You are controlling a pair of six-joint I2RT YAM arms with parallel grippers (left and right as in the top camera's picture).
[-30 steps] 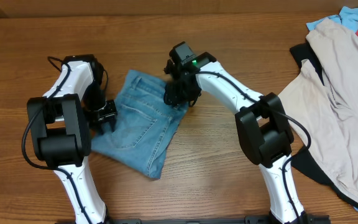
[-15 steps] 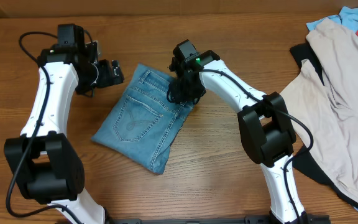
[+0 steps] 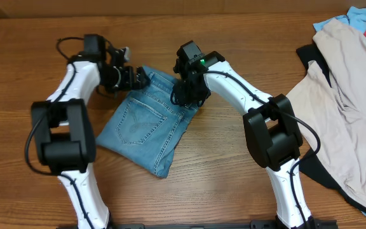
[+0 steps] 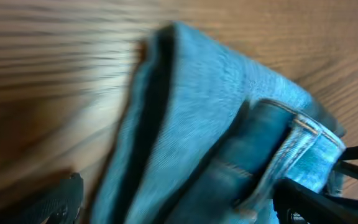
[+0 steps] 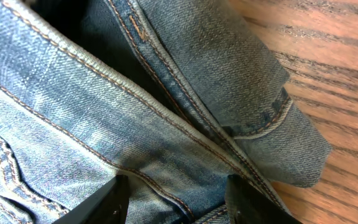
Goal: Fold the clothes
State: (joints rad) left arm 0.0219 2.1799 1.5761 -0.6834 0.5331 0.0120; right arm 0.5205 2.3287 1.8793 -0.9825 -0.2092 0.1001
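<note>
Compactly folded jeans point(image 3: 143, 124), waistband seemingly doubled

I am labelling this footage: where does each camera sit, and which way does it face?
Overhead: above the table, looking down on the jeans, left arm and right arm.
Left wrist: on the left arm, close to a jeans edge; blurred fingers below.
Right wrist: on the right arm, facing jeans seams; fingers below.
All share the jeans.

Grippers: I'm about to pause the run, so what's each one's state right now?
Left gripper: open, at a corner of the jeans.
Right gripper: open, over the jeans.
</note>
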